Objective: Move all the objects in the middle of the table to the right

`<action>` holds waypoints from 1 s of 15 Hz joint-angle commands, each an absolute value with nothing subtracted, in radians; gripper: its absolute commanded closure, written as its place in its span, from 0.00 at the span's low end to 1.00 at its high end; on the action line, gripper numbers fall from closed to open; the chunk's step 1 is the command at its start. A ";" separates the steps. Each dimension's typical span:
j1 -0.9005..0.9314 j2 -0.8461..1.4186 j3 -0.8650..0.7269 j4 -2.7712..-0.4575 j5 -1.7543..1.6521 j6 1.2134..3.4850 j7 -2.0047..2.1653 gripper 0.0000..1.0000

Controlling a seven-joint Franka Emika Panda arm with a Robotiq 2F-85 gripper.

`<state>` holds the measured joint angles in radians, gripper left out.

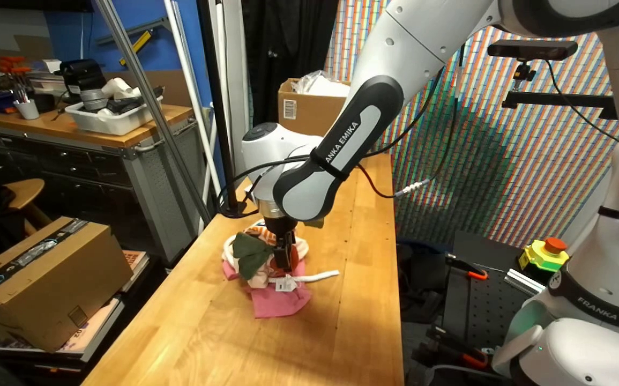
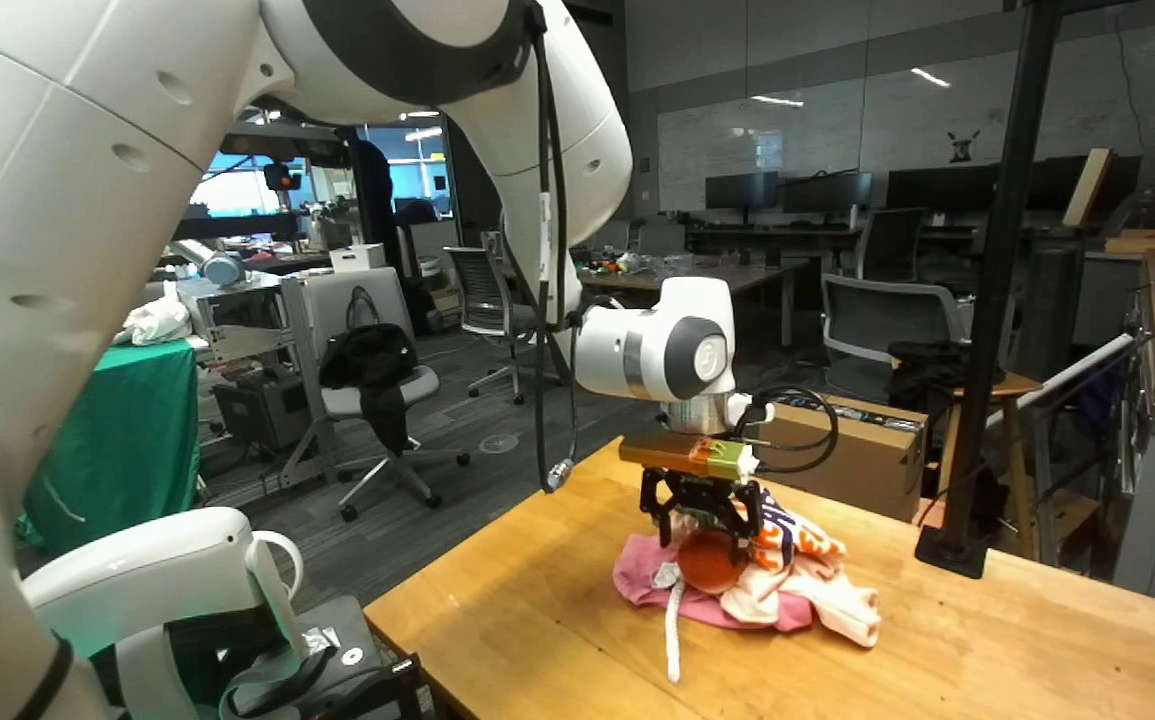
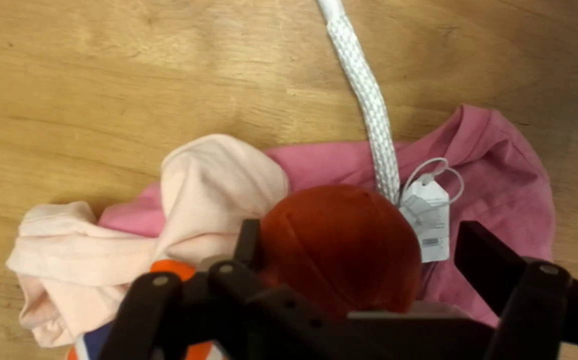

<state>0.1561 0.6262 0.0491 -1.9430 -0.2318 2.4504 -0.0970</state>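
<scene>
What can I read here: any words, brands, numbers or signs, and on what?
"ANKA EMIKA": arm, start hidden.
"FRANKA EMIKA": black band low on the arm.
Tag: print too small.
Label on the open box: too small.
Taped box and cover under it: too small.
Pale cloth: crumpled print, unreadable.

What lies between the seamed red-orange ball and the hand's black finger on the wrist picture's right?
A white printed tag and, beneath it, crumpled pink fabric; the wrist view shows this.

Tabletop bright, floor dim — wrist view slightly soft
</scene>
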 commanded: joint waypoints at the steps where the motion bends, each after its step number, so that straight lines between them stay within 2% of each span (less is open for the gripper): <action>1: 0.207 0.659 -0.010 -1.931 -0.324 2.513 -0.029 0.00; 4: 0.225 0.671 -0.031 -1.925 -0.360 2.520 0.002 0.00; 5: 0.229 0.670 -0.035 -1.922 -0.367 2.517 0.011 0.25; 6: 0.232 0.670 -0.039 -1.918 -0.372 2.516 0.018 0.27; 13: 0.241 0.637 -0.073 -1.893 -0.386 2.506 0.070 0.81; 15: 0.241 0.611 -0.088 -1.898 -0.395 2.482 0.075 0.91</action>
<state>0.2228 0.6516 -0.0542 -1.8971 -0.3536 2.5031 0.0371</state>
